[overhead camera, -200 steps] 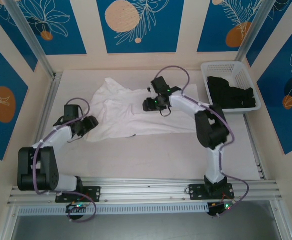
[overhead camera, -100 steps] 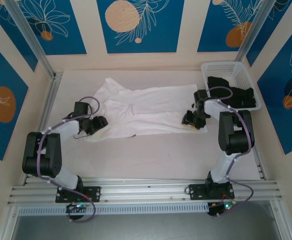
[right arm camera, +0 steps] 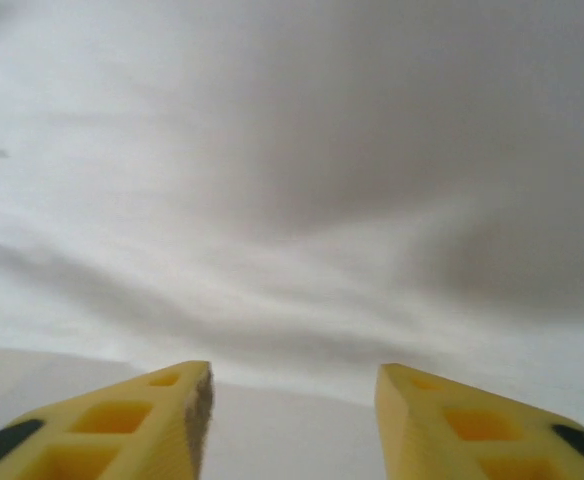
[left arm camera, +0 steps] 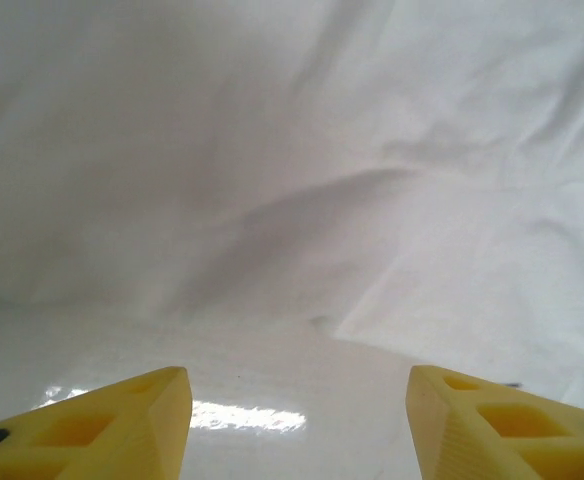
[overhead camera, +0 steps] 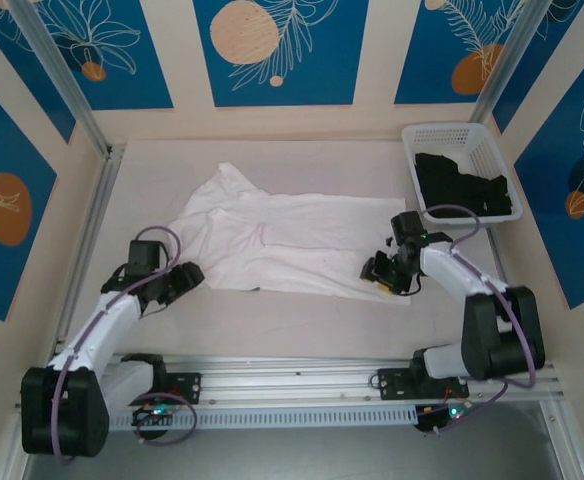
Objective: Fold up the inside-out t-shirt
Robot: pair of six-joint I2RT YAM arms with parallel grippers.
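The inside-out t-shirt (overhead camera: 292,240) lies spread out and wrinkled across the middle of the table, white, with a sleeve pointing to the far left. My left gripper (overhead camera: 190,272) sits low at the shirt's near-left edge. In the left wrist view its yellow fingers (left arm camera: 122,420) stand apart over bare table, and the left gripper (left arm camera: 299,385) faces the shirt's edge (left arm camera: 392,330) just ahead. My right gripper (overhead camera: 374,270) is at the shirt's near-right corner. In the right wrist view the right gripper (right arm camera: 294,375) is open, with nothing between the fingers and the white cloth (right arm camera: 302,220) ahead.
A white basket (overhead camera: 452,133) stands at the far right corner with a black garment (overhead camera: 467,185) in it. Metal frame posts run along the left (overhead camera: 97,210) and right sides. Bare table stretches between the shirt and the near rail (overhead camera: 292,368).
The right gripper went from the shirt's middle to its near-right corner. The shirt now lies flatter and closer to the arms. The left gripper drew back toward the near left.
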